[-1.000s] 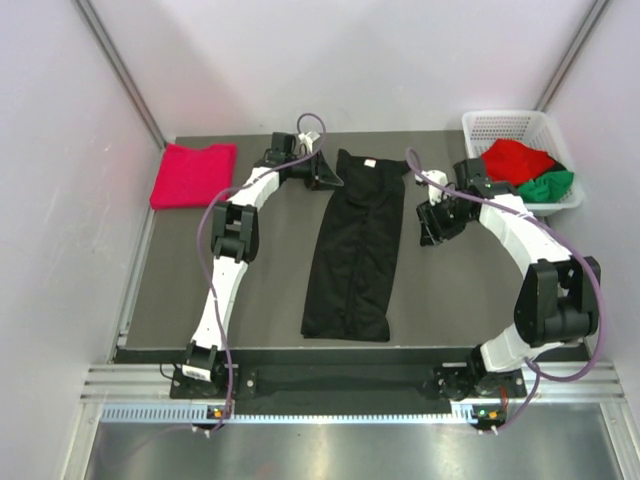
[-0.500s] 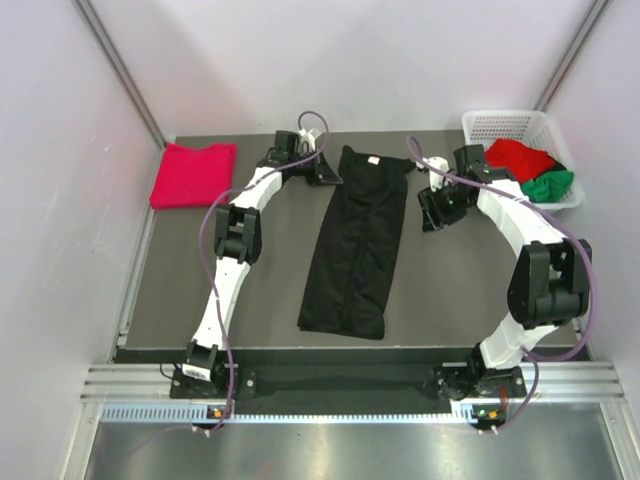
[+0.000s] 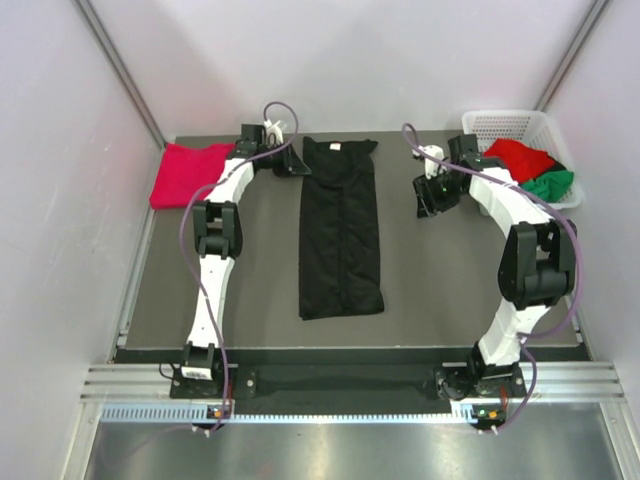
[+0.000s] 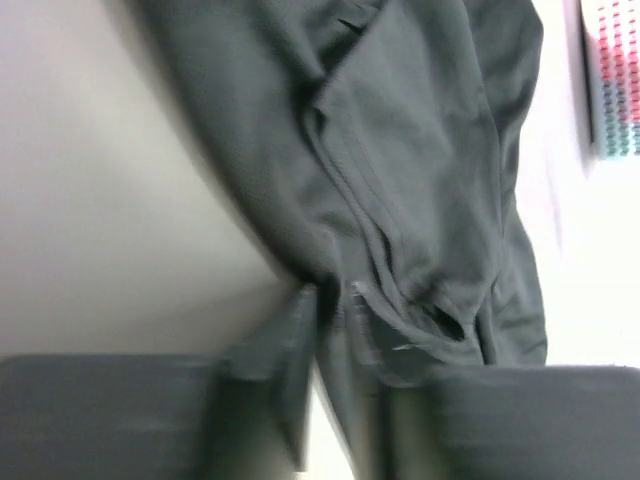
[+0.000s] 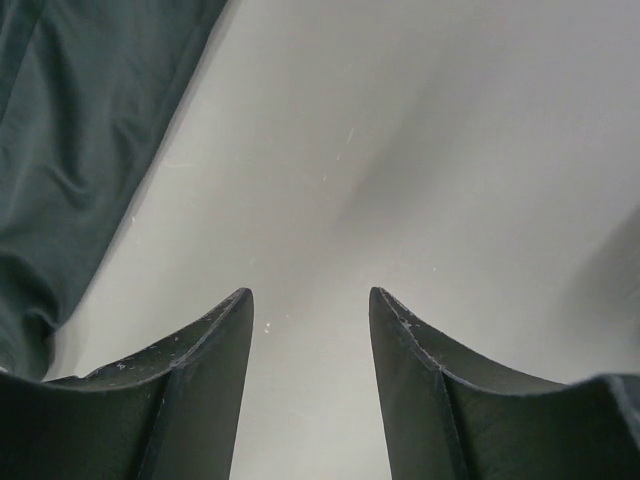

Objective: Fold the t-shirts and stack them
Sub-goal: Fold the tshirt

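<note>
Black tee (image 4: 410,160) seemingly in left hand (image 4: 338,318)

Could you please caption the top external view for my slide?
Left pincer pinches a far corner of the black t-shirt; right pincer open beside it; pink tee left, basket right.

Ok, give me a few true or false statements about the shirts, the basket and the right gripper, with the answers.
1. The long black cloth t-shirt lies in the white plastic mesh basket. False: it lies stretched out on the dark table.
2. The right gripper is open and empty. True.
3. The crimson-pink folded t-shirt sits at the table's far left corner. True.
4. The basket is empty. False: it holds a bright red t-shirt and a green t-shirt.
</note>
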Controlling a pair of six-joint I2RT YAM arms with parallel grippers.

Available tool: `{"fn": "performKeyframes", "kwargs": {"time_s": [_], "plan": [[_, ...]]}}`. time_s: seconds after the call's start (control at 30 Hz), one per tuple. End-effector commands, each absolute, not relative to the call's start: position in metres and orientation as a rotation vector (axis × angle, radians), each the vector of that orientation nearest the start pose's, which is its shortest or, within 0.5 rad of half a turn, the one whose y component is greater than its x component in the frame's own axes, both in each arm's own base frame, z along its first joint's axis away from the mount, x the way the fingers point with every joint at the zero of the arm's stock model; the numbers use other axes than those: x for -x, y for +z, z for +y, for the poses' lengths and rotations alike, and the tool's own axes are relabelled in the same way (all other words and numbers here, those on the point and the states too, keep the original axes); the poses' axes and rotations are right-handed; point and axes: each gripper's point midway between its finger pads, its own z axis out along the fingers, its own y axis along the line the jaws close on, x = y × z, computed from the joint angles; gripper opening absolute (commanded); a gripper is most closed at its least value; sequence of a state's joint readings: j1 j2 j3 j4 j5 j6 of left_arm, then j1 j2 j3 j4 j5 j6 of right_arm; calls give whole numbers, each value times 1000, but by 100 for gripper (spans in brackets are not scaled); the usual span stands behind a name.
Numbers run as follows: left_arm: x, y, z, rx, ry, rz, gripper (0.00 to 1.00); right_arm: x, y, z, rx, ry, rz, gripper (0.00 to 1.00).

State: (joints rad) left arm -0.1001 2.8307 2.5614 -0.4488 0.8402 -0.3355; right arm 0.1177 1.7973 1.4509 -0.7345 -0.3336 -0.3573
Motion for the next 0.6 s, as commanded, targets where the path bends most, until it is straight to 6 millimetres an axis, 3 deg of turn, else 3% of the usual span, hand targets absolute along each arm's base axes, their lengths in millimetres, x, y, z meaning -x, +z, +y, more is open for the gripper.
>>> {"fn": "performKeyframes", "kwargs": {"time_s": [0.0,0.07,0.1,0.13,0.17,0.2,0.23,0.27,0.3,0.33,0.37,0.4,0.43,0.5,0.53,0.57], "plan": [[-598,54,-217,-287,-1085,2311,33,-424,134,105,705,377,2410,50],[-582,63,-212,-308,-1052,2367,43,-419,139,115,713,429,2401,51],[-580,102,-204,-341,-982,2326,46,-412,147,119,700,457,2394,51],[-562,91,-193,-310,-982,2397,47,-394,139,127,705,545,2421,51],[-552,101,-186,-265,-978,2408,50,-379,143,132,684,602,2428,51],[-539,156,-177,-241,-961,2334,52,-365,139,137,664,663,2449,51],[-523,164,-170,-194,-987,2340,57,-352,136,141,639,723,2469,51],[-495,137,-156,-44,-1021,2437,59,-320,125,151,595,866,2511,51],[-475,160,-150,-10,-1030,2423,59,-307,119,155,567,925,2531,51],[-446,140,-147,65,-1081,2508,56,-283,101,159,535,999,2577,51],[-421,134,-148,134,-1118,2589,54,-272,98,165,501,1034,2600,52],[-404,135,-147,174,-1120,2628,54,-264,90,167,490,1054,2623,52],[-378,117,-147,240,-1135,2718,55,-252,79,170,473,1080,2664,53],[-353,108,-146,327,-1145,2786,61,-249,68,171,452,1078,2703,53],[-333,90,-144,380,-1138,2842,61,-248,65,172,442,1084,2714,53],[-325,91,-144,404,-1138,2840,62,-247,61,174,441,1105,2729,54]]}}
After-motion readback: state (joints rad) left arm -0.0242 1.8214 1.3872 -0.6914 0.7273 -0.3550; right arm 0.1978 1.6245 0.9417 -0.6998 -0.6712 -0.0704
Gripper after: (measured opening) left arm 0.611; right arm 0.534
